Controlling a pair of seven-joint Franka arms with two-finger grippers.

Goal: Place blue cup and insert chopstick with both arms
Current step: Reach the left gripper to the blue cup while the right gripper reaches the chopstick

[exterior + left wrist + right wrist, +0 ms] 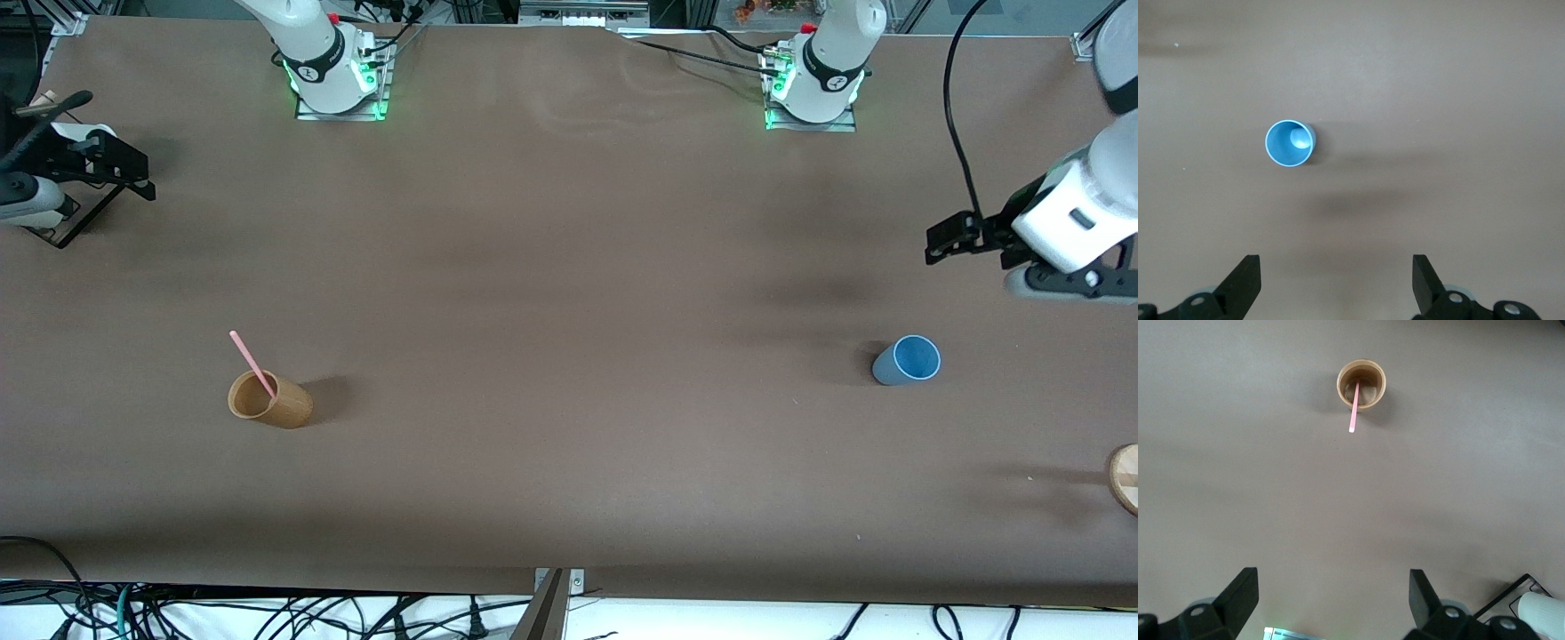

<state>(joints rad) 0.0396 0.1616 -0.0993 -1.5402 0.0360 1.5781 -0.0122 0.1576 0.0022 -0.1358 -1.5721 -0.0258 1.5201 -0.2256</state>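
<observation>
The blue cup (907,360) stands upright on the brown table toward the left arm's end. It also shows in the left wrist view (1291,143). The pink chopstick (252,363) leans in a tan wooden cup (269,400) toward the right arm's end, and both show in the right wrist view, the chopstick (1354,410) in the wooden cup (1361,385). My left gripper (944,242) is open and empty, up over bare table apart from the blue cup; it shows in its own view (1337,267). My right gripper (133,173) is open and empty over the table's end, also in its own view (1333,583).
A round wooden object (1125,478) lies at the table's edge at the left arm's end. A black frame (62,222) sits under the right gripper, also in the right wrist view (1501,600). The arm bases (338,80) stand along the table's back edge.
</observation>
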